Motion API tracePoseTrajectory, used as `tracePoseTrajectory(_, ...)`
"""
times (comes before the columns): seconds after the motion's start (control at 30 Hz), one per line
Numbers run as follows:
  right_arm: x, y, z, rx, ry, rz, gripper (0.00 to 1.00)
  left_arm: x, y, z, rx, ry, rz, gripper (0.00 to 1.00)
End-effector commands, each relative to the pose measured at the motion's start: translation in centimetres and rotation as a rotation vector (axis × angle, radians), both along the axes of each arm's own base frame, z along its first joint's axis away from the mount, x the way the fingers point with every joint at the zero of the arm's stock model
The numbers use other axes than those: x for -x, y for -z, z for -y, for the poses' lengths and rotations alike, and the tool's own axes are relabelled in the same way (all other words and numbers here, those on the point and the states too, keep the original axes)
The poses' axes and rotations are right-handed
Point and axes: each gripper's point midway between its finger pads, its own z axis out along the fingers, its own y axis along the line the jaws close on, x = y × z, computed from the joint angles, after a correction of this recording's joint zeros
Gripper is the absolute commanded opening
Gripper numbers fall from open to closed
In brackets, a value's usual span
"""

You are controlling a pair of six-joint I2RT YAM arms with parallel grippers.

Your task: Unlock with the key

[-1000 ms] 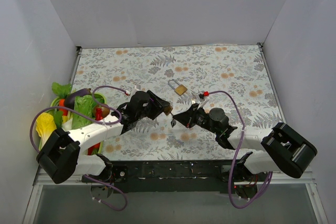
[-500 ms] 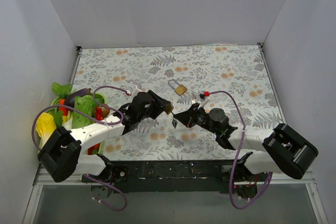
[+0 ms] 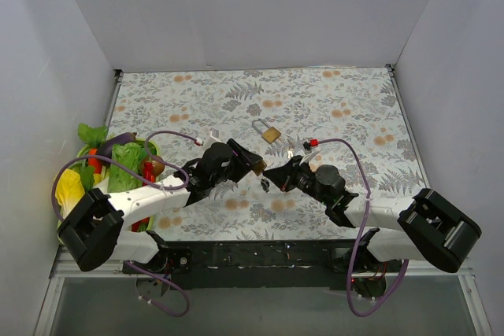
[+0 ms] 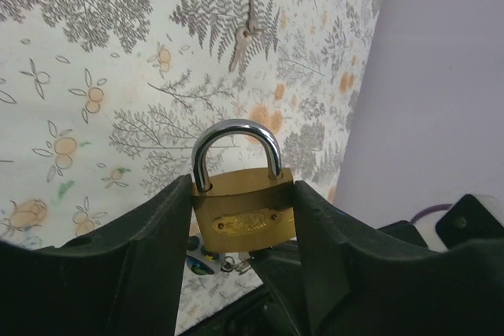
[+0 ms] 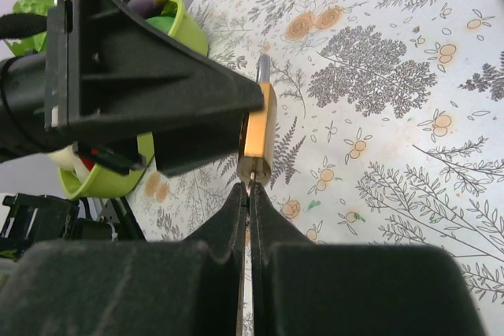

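My left gripper (image 3: 253,163) is shut on a brass padlock (image 4: 242,204) and holds it above the table; its steel shackle (image 4: 236,138) is closed. In the right wrist view the padlock (image 5: 257,135) is edge-on, its bottom facing my right gripper (image 5: 247,194). That gripper is shut on a key (image 5: 249,186), and the key's tip is at the keyhole in the padlock's bottom. How deep it sits I cannot tell. In the top view the right gripper (image 3: 273,178) meets the left one at mid-table, with key-ring parts (image 3: 265,186) hanging below.
A second brass padlock (image 3: 268,132) lies on the patterned cloth just behind the grippers, and a loose key (image 4: 242,35) lies near it. A green bowl (image 3: 120,164) of toy vegetables stands at the left edge. Grey walls enclose the table.
Both grippers have shifted slightly to the right together, still tip to tip. The padlock and key stay held.
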Motion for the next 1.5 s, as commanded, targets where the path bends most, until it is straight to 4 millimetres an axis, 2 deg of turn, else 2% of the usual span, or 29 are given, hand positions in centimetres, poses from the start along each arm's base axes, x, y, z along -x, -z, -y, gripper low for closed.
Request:
tracePoseTrajectory(0.0, -2.5, -4.4, 0.7, -0.101, 0.123, 0.119, 0.01, 2.9, -3.7, 3.9, 0.429, -0.063, -0.299, 0.0)
tracePoseTrajectory(0.2, -2.5, -4.7, 0.8, -0.1, 0.129, 0.129, 0.01, 3.1, -3.6, 3.9, 0.442, -0.065, -0.309, 0.0)
tracePoseTrajectory(0.7, -2.7, -3.4, 0.7, -0.074, 0.125, 0.119, 0.01, 3.0, -4.6, 4.6, 0.455, -0.051, -0.292, 0.0)
tracePoseTrajectory(0.93, -3.0, -2.4, 1.2, -0.024, 0.145, 0.166, 0.01, 3.6, -4.7, 5.8, 0.454, -0.029, -0.3, 0.0)
tracePoseTrajectory(1.07, -2.8, -2.8, 1.0, -0.016, 0.13, 0.208, 0.01, 3.9, -4.1, 6.9, 0.448, -0.012, -0.318, 0.0)
tracePoseTrajectory(1.23, -2.6, -3.0, 0.8, 0.003, 0.116, 0.236, 0.01, 4.2, -4.3, 8.1, 0.449, 0.017, -0.322, 0.0)
tracePoseTrajectory(1.33, -2.6, -2.7, 1.1, 0.02, 0.125, 0.228, 0.01, 3.9, -4.4, 7.5, 0.447, -0.006, -0.304, 0.0)
tracePoseTrajectory(1.4, -2.5, -2.3, 1.4, 0.036, 0.133, 0.215, 0.01, 3.9, -3.7, 6.7, 0.415, -0.033, -0.301, 0.0)
tracePoseTrajectory(1.43, -2.3, -2.6, 1.7, 0.034, 0.136, 0.217, 0.01, 3.9, -4.2, 6.3, 0.417, -0.042, -0.288, 0.0)
tracePoseTrajectory(1.47, -2.2, -2.0, 1.9, 0.057, 0.135, 0.199, 0.01, 3.8, -4.0, 5.7, 0.406, -0.061, -0.278, 0.0)
